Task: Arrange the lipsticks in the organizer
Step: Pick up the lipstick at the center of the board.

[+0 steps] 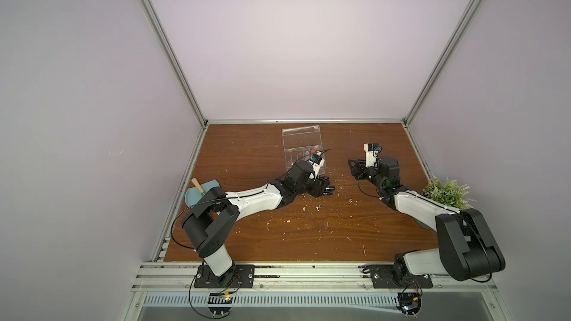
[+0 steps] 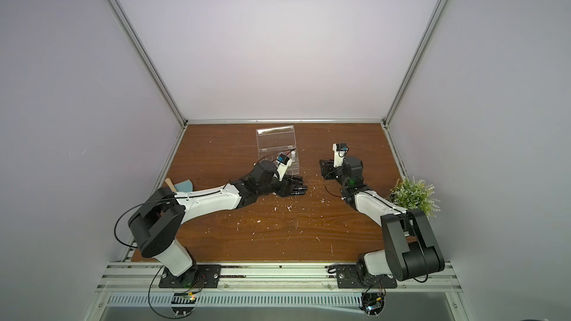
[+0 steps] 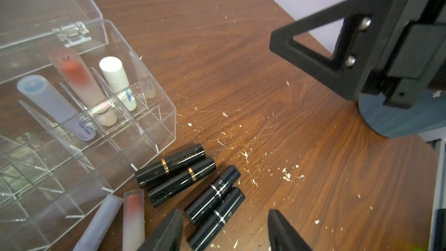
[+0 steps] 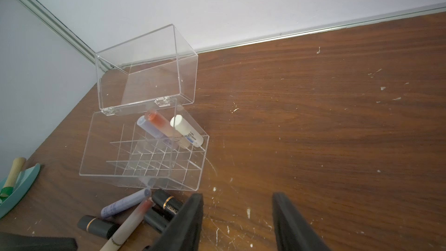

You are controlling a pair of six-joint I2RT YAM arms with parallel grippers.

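A black lipstick (image 3: 170, 166) reads "LESSXCOCO" along its side.

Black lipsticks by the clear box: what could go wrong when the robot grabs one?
The black lipsticks lie in touching pairs right at the open left gripper, so it may pinch two at once or send one rolling. The organizer stands close beside the pile. A stray bump could shift it and jostle the tilted tubes inside.

blk lipsticks (image 3: 182, 181), clear organizer (image 3: 164, 126), brown table (image 3: 241, 68)
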